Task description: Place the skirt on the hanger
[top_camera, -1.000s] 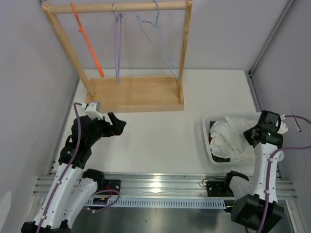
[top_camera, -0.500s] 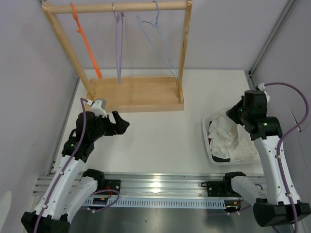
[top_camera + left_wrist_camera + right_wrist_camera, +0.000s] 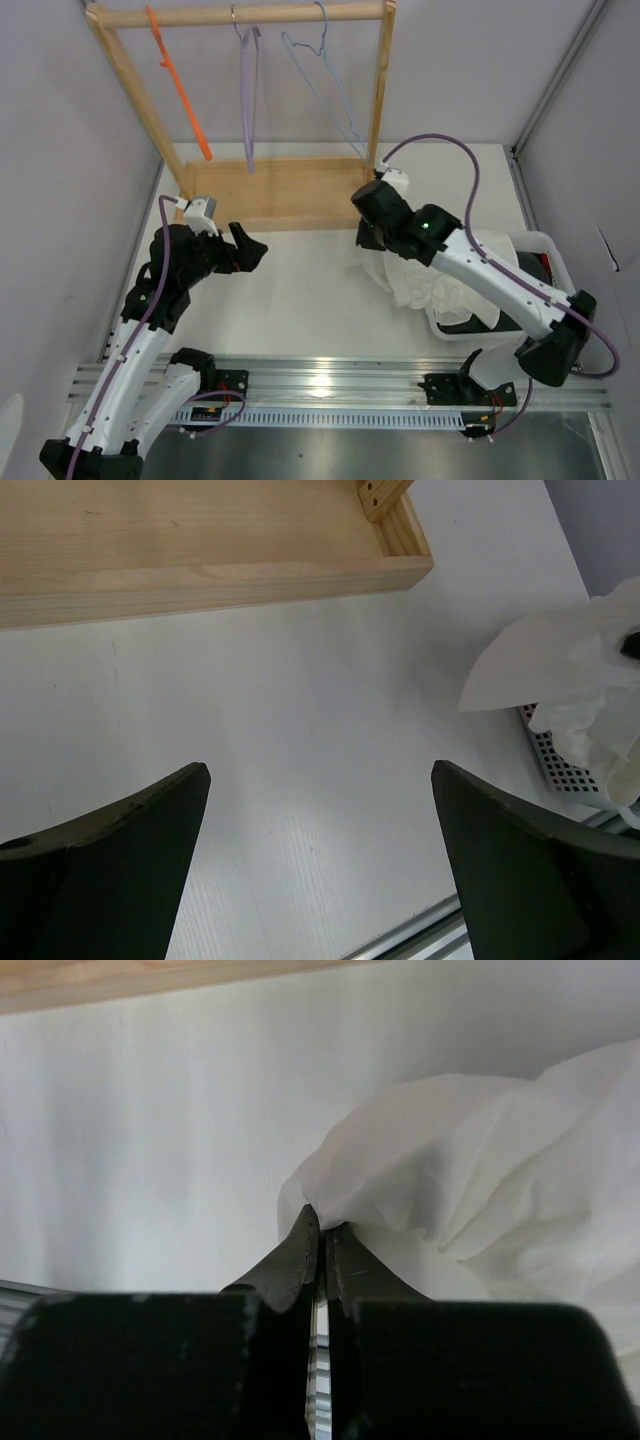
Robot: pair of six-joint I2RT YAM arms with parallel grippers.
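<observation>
- Two arms reach over the table point(image 3: 300, 300); the right gripper point(image 3: 373, 238) has its jaws pressed together on a fold of the skirt point(image 3: 425, 285), just in front of the rack point(image 3: 280, 195).
- The skirt trails from that pinch back toward the basket point(image 3: 548, 243); whether its far end lies inside is hard to tell.
- The left gripper point(image 3: 250, 250) hovers with jaws spread, holding nothing.
- The hanger point(image 3: 180, 90) hangs at the left end of the rack's top bar, well apart from the skirt.

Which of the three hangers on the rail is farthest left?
The orange hanger, at the left end of the rail. The purple hanger is in the middle, and the blue wire hanger is right of it.
</observation>
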